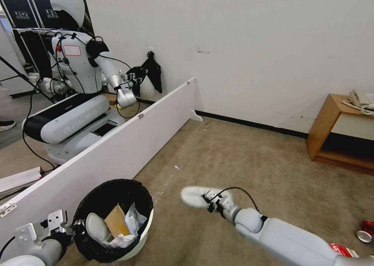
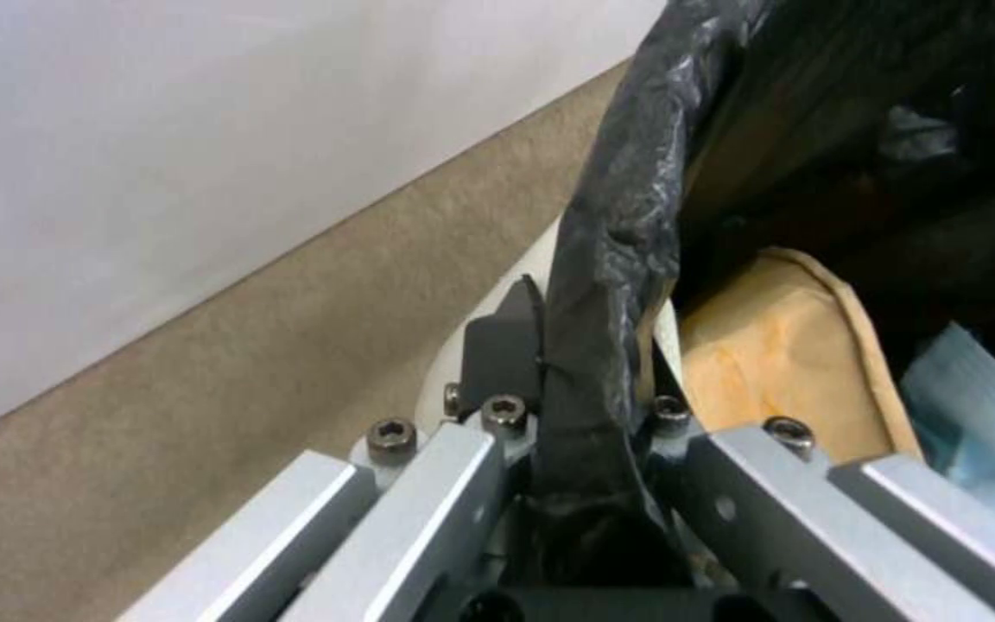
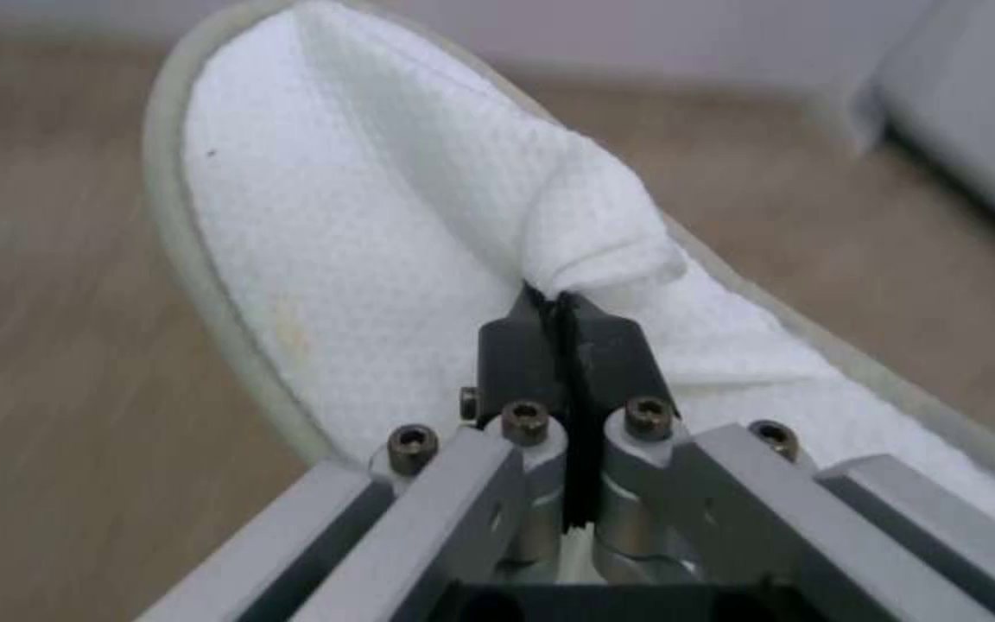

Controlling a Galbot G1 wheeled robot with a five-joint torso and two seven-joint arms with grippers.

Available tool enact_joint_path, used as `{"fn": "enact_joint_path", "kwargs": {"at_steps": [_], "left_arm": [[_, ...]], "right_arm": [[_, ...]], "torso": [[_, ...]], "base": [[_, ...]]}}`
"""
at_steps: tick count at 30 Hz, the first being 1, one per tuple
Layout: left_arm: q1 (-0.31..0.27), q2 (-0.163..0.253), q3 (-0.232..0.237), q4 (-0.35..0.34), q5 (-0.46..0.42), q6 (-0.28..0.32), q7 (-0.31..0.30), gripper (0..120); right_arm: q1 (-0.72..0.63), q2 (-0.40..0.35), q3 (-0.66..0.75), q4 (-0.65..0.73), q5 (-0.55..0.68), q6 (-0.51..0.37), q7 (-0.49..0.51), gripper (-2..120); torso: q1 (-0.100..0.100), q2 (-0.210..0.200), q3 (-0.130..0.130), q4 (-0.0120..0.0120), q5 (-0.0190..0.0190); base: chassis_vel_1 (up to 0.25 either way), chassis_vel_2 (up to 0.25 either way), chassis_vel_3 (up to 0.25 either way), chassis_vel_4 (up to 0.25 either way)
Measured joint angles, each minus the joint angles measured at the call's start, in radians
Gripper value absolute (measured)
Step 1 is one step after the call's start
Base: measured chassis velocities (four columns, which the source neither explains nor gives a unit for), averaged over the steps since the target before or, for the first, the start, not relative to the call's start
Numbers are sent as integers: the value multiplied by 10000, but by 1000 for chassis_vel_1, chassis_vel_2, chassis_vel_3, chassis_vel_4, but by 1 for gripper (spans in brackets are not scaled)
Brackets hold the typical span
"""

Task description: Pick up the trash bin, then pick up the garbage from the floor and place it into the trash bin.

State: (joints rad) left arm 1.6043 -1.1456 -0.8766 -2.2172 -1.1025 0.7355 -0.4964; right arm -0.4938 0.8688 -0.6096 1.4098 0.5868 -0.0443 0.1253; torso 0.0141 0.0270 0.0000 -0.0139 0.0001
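The trash bin (image 1: 145, 235), white with a black bag over its rim, is at the lower left of the head view. My left gripper (image 1: 76, 224) is shut on its near rim; the left wrist view shows that gripper (image 2: 573, 345) pinching the bag-covered rim (image 2: 624, 216). Inside lie a white slipper (image 1: 95, 227), brown cardboard (image 1: 116, 220) and tissues (image 1: 132, 221). My right gripper (image 1: 210, 201) is shut on another white slipper (image 1: 193, 196) over the carpet; in the right wrist view the gripper (image 3: 561, 320) clamps a fold of the slipper's cloth upper (image 3: 383, 216). A red can (image 1: 366, 230) and red packet (image 1: 344, 250) lie on the floor at right.
A long white board (image 1: 117, 149) stands on edge along the left, with another Galbot robot (image 1: 78, 83) behind it. A wooden cabinet (image 1: 331, 129) with a telephone (image 1: 360, 100) stands against the wall at right. Open carpet lies between.
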Motion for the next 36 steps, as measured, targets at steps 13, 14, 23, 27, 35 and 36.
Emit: {"fn": "enact_joint_path", "kwargs": {"at_steps": [13, 14, 23, 27, 35, 36], "left_arm": [[-4, 96, 79, -203, -343, 1, -32, 1], [-25, 121, 94, -241, -417, 0, -53, 1], [-18, 268, 207, -389, -583, 0, -111, 1], [-70, 292, 373, -404, -588, 0, -139, 1], [-145, 358, 590, -430, -594, 0, -153, 1], [-148, 365, 600, -430, -598, 0, -154, 1]], "right_arm": [[627, -948, 1668, 3208, 1591, 1504, 202, 0], [701, -886, 1784, 3525, 1819, 1573, 202, 0], [1082, -422, 1818, 4775, 2957, 1932, 171, 0], [1417, 141, 1438, 5414, 4023, 2325, -205, 0], [1687, 884, 697, 5203, 5004, 3095, -1094, 0], [1773, 986, 580, 5170, 5162, 3169, -1147, 0]], "torso": [[0, 0, 0, 0, -2], [0, 1, 0, 1, -2], [0, 1, 0, 0, -1], [0, 1, 0, 2, -4], [0, 1, 0, -2, -1], [0, 1, 0, -2, -3]], "base": [[0, 0, 0, 0], [0, 0, 0, 0], [0, 0, 0, 0], [0, 0, 0, 0], [0, 0, 0, 0], [0, 0, 0, 0]]}}
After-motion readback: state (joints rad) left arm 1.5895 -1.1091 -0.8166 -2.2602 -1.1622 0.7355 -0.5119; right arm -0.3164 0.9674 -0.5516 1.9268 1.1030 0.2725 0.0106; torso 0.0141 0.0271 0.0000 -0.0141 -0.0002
